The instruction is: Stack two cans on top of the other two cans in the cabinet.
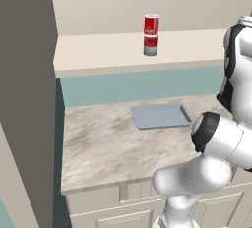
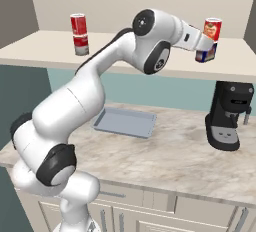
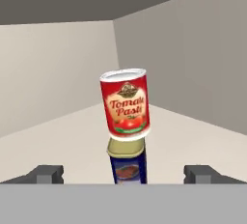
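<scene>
2 can stacks stood on the cabinet (image 2: 125, 58) shelf.
Tomato can (image 3: 125, 103) sat upright on blue can (image 3: 128, 166), slightly off-centre, at right end of shelf. Red can (image 1: 151, 26) rested on red-grey can (image 1: 150, 45) toward left end. Gripper (image 3: 124, 174) was spread wide, fingertips (image 3: 47, 174) clear of both sides of blue can, gripping nothing. Tray (image 2: 124, 121) and coffee machine (image 2: 229, 115) were on counter (image 2: 170, 151) below.
</scene>
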